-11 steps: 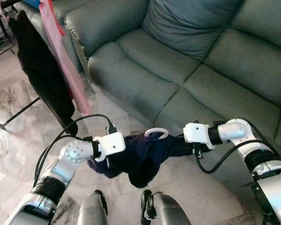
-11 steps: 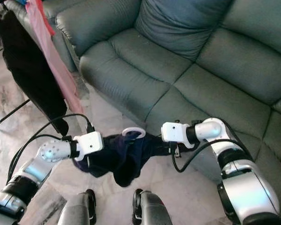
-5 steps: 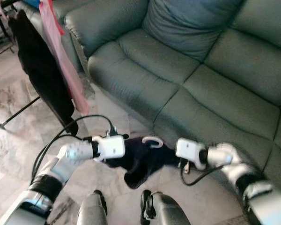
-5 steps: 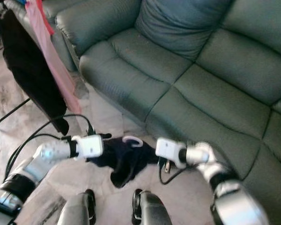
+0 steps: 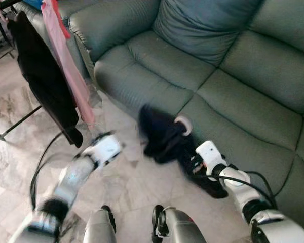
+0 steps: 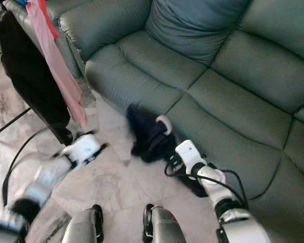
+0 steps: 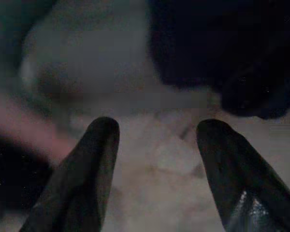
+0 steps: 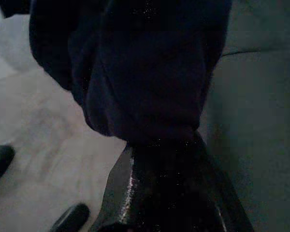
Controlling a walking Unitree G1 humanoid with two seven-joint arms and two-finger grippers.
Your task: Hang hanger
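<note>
My right end effector is clamped on a bunch of the dark garment, its black fingers pinched together with the cloth gathered tight between them in the right wrist view. From the head camera, that arm reaches forward low in front of the sofa, and the garment hangs from it in a dark, blurred bundle against the sofa's front edge. The hanger shows as a pale pink hook poking out at the top of the bundle, just beside the seat cushion.

My left end effector is spread wide with nothing between its fingers; past them I see pale marble floor and a dark mass of cloth at the far side. From the head view, the left arm is blurred and sits well apart from the garment, out over the floor.

Off to my left, a black garment and a pink cloth hang from a rack beside the sofa arm.
</note>
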